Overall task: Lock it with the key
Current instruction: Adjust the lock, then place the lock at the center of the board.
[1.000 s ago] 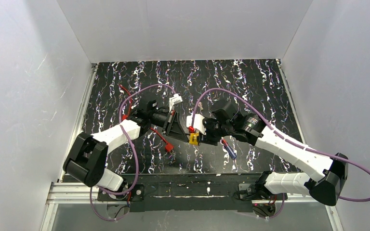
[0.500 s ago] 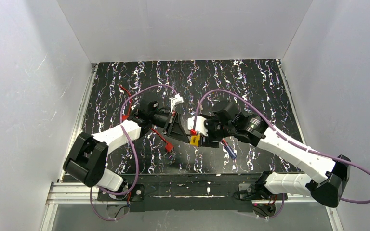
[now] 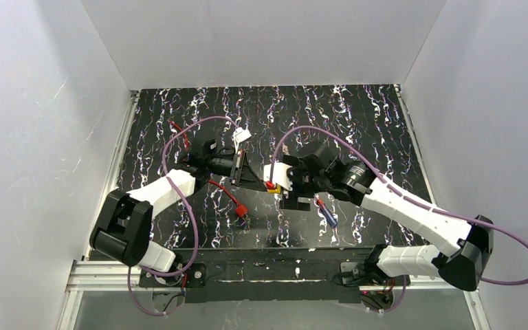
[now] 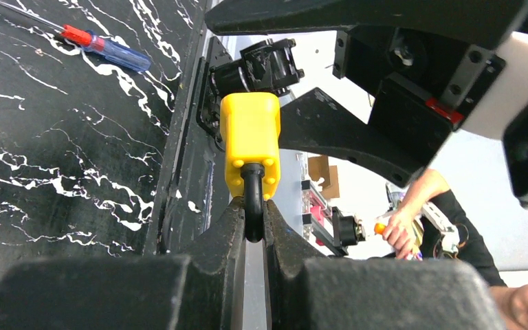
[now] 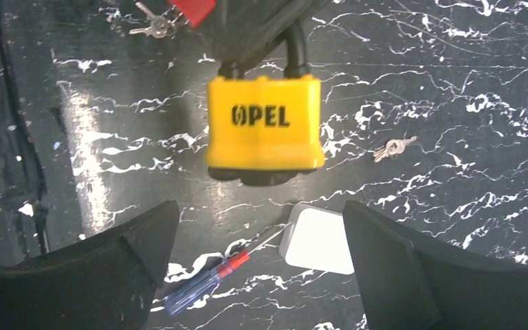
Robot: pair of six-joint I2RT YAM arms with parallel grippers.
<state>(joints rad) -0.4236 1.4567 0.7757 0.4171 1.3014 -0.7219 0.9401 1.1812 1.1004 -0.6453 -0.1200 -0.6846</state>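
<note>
A yellow padlock [image 5: 265, 122] marked OPEL hangs off the table, held by its black shackle [image 4: 251, 206]. My left gripper [image 4: 253, 213] is shut on that shackle; in the top view the left gripper [image 3: 253, 179] and the padlock [image 3: 273, 188] sit mid-table. My right gripper [image 5: 261, 227] is open and empty, its jaws wide apart just short of the padlock's keyhole end; it shows in the top view [image 3: 291, 198] too. A small silver key pair [image 5: 393, 148] lies on the table to the right. Another key set [image 5: 152, 27] lies by a red tag [image 5: 194, 8].
A blue and red screwdriver [image 5: 203, 282] lies on the black marbled table beside a white block [image 5: 318, 240]; the screwdriver also shows in the top view [image 3: 326, 213]. A red tag [image 3: 240, 210] on a red cord lies in front of the left arm. White walls enclose the table.
My left gripper has carried the padlock up and back towards the far left. My right gripper has followed it and still faces the padlock's lower end, open.
</note>
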